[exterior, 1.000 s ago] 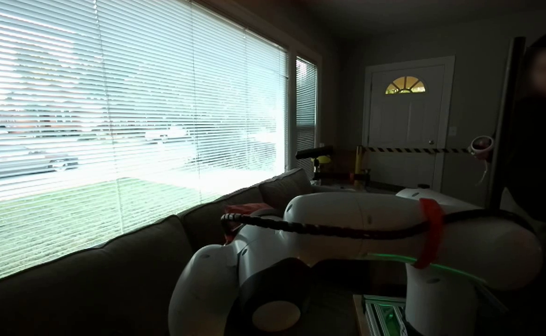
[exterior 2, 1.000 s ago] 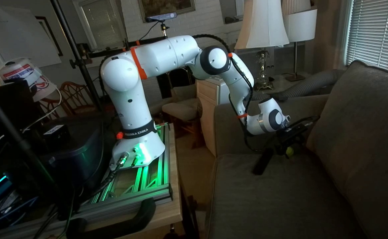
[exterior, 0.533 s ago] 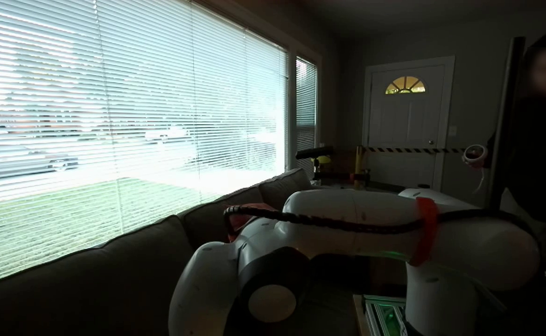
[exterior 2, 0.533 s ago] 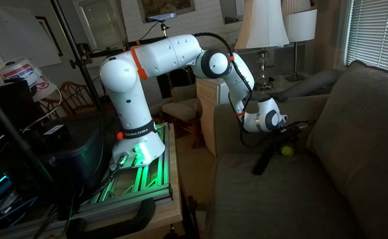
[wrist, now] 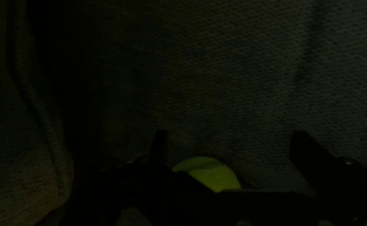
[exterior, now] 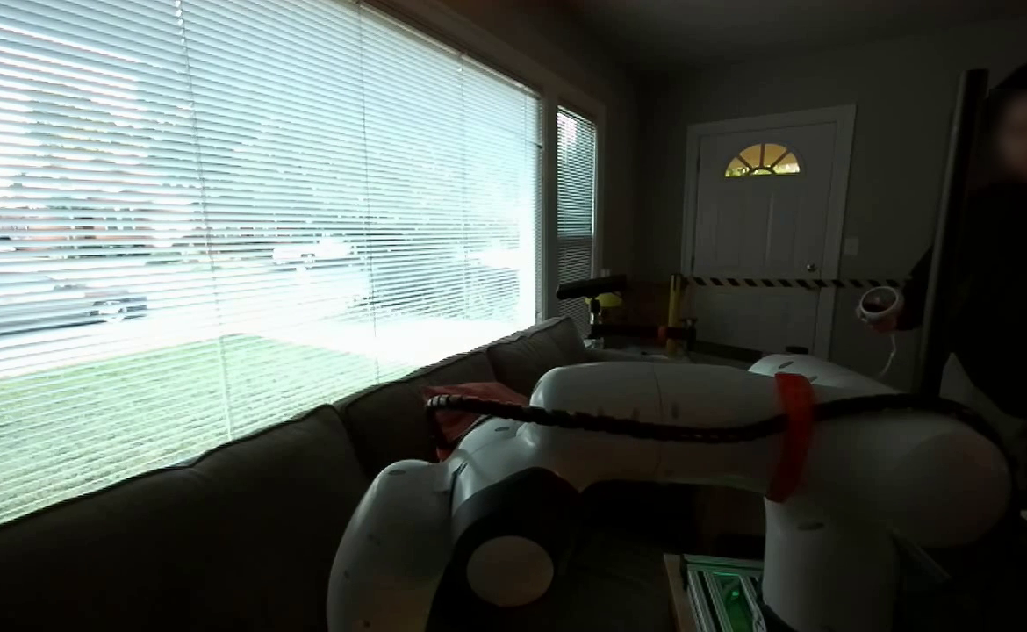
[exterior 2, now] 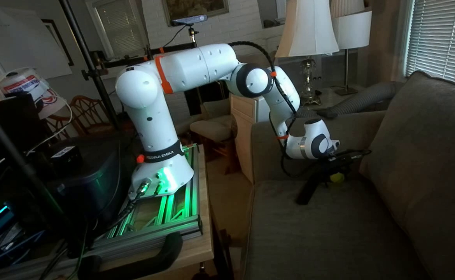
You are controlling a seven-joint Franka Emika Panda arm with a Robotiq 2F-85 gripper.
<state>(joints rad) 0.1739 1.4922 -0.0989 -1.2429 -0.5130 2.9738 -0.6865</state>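
In the wrist view my gripper [wrist: 229, 135] stands open, its two dark fingers spread wide with no object gripped. A yellow-green ball [wrist: 213, 174] shows between them, nearer the left finger [wrist: 160, 144]; the gripper's dark body covers its lower part. In an exterior view the ball [exterior 2: 337, 177] rests on the sofa seat below my hand, partly hidden by it. Whether the gripper touches the ball I cannot tell. Beside it a dark elongated object [exterior 2: 307, 191] lies on the seat, its upper end merging with the gripper's dark shape.
The grey sofa backrest [exterior 2: 426, 155] rises close beyond the gripper, and the sofa arm [exterior 2: 352, 120] stands behind. A seam [wrist: 34, 100] runs down the left of the wrist view. A red cloth [exterior: 470, 404] lies on the sofa. At the right a person [exterior: 996, 290] holds a white controller [exterior: 879, 305].
My hand first drew back slightly toward the base, uncovering more of the ball. Then it came down a little and covers part of it again. The gripper stays open.
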